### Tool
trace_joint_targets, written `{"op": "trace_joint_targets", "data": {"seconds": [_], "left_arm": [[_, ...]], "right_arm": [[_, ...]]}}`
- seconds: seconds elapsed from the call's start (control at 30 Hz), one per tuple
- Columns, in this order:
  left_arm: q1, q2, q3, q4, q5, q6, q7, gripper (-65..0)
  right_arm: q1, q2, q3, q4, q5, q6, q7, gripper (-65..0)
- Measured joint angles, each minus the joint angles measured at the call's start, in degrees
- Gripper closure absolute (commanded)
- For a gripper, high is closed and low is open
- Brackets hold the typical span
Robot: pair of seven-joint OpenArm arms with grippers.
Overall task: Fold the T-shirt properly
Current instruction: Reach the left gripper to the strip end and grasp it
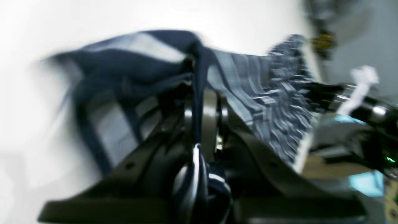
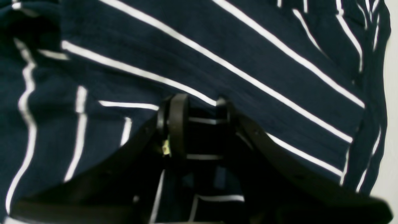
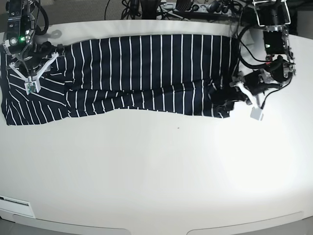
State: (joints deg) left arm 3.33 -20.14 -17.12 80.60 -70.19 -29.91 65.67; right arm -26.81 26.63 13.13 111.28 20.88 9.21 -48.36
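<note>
The T-shirt (image 3: 146, 73), dark navy with thin white stripes, lies stretched lengthwise along the back of the white table (image 3: 161, 171). My left gripper (image 1: 199, 74) is shut on a fold of the shirt's cloth (image 1: 248, 87), which hangs lifted from it. In the base view it is at the shirt's right end (image 3: 229, 101). My right gripper (image 2: 202, 109) hovers part open above the shirt's striped cloth. In the base view it is over the shirt's left end (image 3: 33, 62). The left wrist view is blurred.
Cables and black gear (image 3: 195, 7) crowd the table's back edge. The front half of the table is bare white surface. A small label (image 3: 14, 200) sits at the front left corner. The other arm (image 1: 357, 102) shows at the right of the left wrist view.
</note>
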Motion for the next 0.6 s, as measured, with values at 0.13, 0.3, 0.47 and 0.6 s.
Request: {"op": "trace_joint_targets", "data": {"seconds": [0.13, 0.3, 0.47, 0.6], "left_arm": [[0.68, -2.80, -1.75, -0.20, 0.37, 0.57, 0.37, 0.0], [0.83, -4.66, -2.03, -0.39, -0.68, 0.85, 1.49, -3.7], [0.94, -5.88, -2.14, -0.57, -3.72, 0.74, 1.84, -37.3], [0.83, -5.70, -2.69, -0.50, -3.72, 0.72, 1.62, -37.5]], "right_arm": [[0.02, -0.15, 0.00, 2.49, 0.13, 0.15, 0.15, -18.5], [0.00, 0.00, 0.00, 3.15, 0.09, 0.02, 0.31, -18.5], [0.00, -0.02, 0.00, 3.19, 0.11, 0.04, 0.31, -18.5], [0.02, -0.02, 0.00, 3.21, 0.11, 0.07, 0.31, -18.5]]}}
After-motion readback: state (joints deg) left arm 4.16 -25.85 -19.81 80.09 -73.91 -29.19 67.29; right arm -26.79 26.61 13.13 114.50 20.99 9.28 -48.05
